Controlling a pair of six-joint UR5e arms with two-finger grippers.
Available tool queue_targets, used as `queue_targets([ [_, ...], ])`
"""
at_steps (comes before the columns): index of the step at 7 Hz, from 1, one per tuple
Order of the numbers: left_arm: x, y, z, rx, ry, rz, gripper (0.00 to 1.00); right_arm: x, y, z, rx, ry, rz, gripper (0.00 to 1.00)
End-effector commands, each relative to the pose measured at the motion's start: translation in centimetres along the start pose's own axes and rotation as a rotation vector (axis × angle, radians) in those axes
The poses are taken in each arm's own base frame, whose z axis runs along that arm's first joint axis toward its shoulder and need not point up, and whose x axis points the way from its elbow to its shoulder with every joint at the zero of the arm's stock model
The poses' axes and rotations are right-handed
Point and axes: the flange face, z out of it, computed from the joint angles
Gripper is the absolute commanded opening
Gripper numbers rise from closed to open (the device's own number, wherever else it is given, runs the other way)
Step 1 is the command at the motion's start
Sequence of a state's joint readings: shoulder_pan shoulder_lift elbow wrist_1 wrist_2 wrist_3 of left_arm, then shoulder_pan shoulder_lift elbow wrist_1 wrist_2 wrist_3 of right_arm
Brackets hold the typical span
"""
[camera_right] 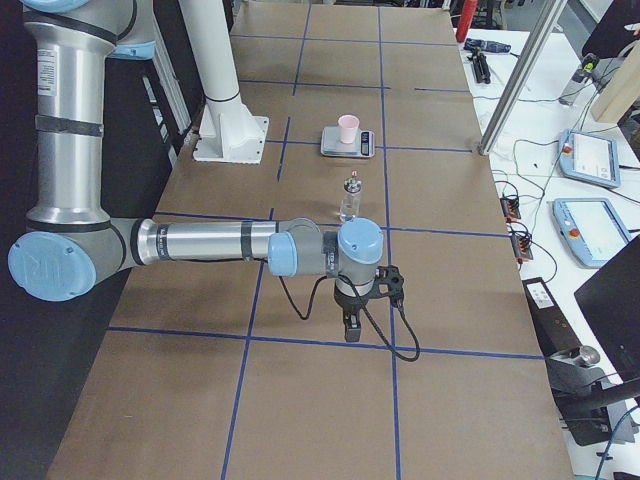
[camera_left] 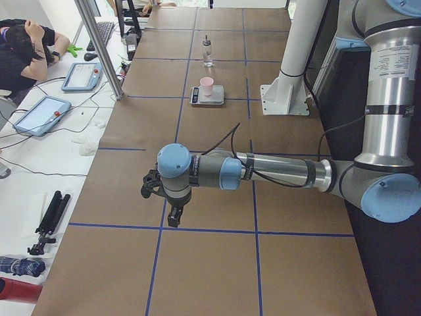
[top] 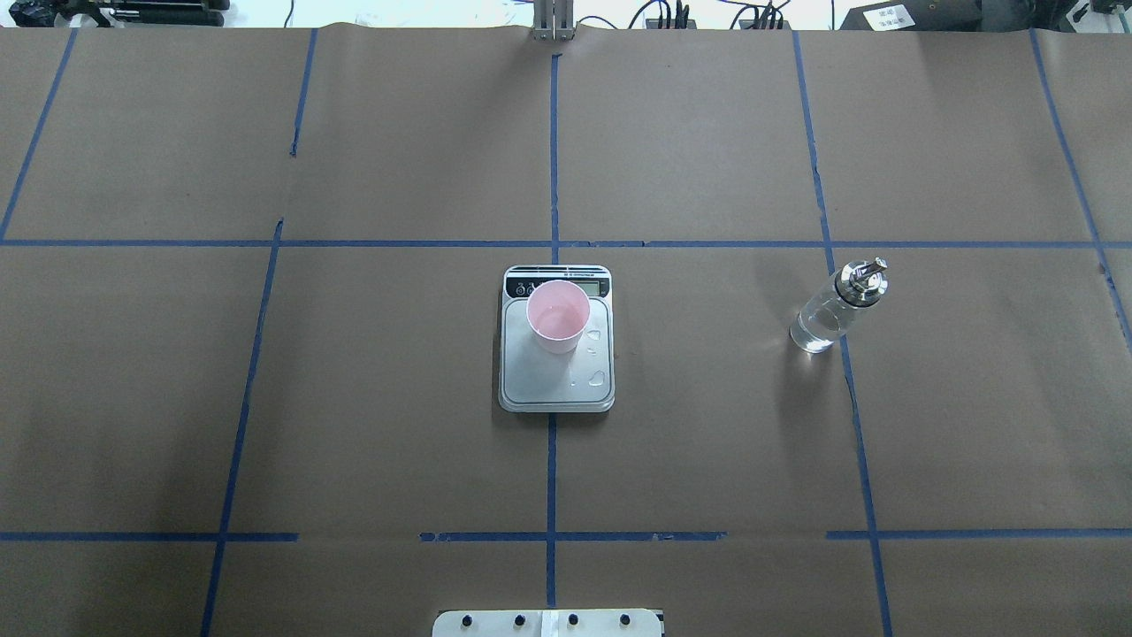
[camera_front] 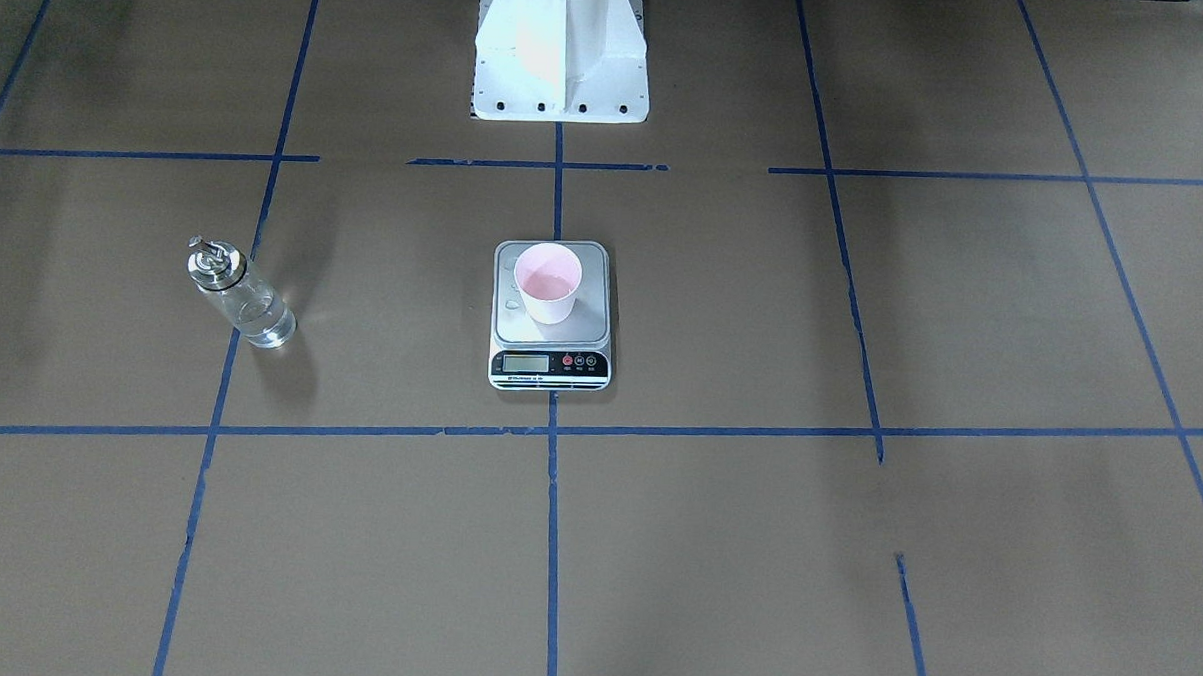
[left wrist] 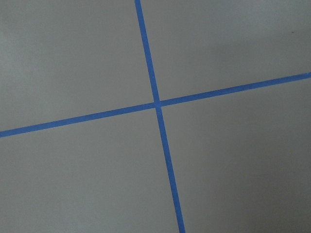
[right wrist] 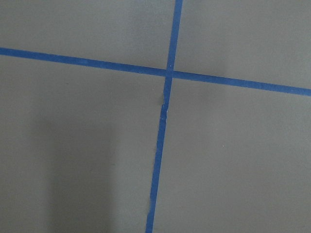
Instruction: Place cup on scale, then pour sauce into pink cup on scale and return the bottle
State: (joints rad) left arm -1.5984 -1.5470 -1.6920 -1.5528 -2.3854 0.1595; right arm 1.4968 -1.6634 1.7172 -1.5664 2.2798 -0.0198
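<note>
The pale pink cup (top: 558, 314) stands upright on the far part of the scale's silver plate (top: 548, 380), mid-table; it also shows in the front-facing view (camera_front: 548, 281). A little clear liquid lies in the cup. The clear glass bottle (top: 836, 305) with its silver spout stands upright on the table on the robot's right, partly filled with clear sauce; the front-facing view shows it too (camera_front: 238, 293). My left gripper (camera_left: 173, 216) hangs over the table's left end, and my right gripper (camera_right: 350, 325) over the right end, both far from the scale. I cannot tell whether either is open or shut.
Some droplets (top: 597, 379) lie on the scale plate. The white robot pedestal (camera_front: 559, 56) stands behind the scale. Blue tape lines cross the brown table. Beyond the far edge are a metal post (camera_left: 99, 46), tablets (camera_left: 41, 113) and a seated person (camera_left: 23, 46).
</note>
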Motion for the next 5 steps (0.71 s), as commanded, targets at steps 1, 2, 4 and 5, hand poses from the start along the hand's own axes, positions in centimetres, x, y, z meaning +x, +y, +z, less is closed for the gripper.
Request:
queue_targets([
  [1, 0.1, -0.1, 0.0, 0.000, 0.000, 0.002, 1.00, 0.1, 0.1, 0.1, -0.003, -0.001, 0.005, 1.00],
  [2, 0.1, -0.1, 0.1, -0.002, 0.001, 0.002, 1.00, -0.1, 0.0, -0.3, 0.005, -0.003, 0.001, 1.00],
  [4, 0.2, -0.2, 0.1, -0.003, -0.001, 0.002, 1.00, 1.5, 0.4, -2.3, 0.043, -0.038, 0.050, 1.00],
  [5, 0.2, -0.2, 0.1, -0.002, -0.001, 0.005, 1.00, 2.5, 1.1, -2.8, 0.054, -0.037, 0.073, 1.00],
])
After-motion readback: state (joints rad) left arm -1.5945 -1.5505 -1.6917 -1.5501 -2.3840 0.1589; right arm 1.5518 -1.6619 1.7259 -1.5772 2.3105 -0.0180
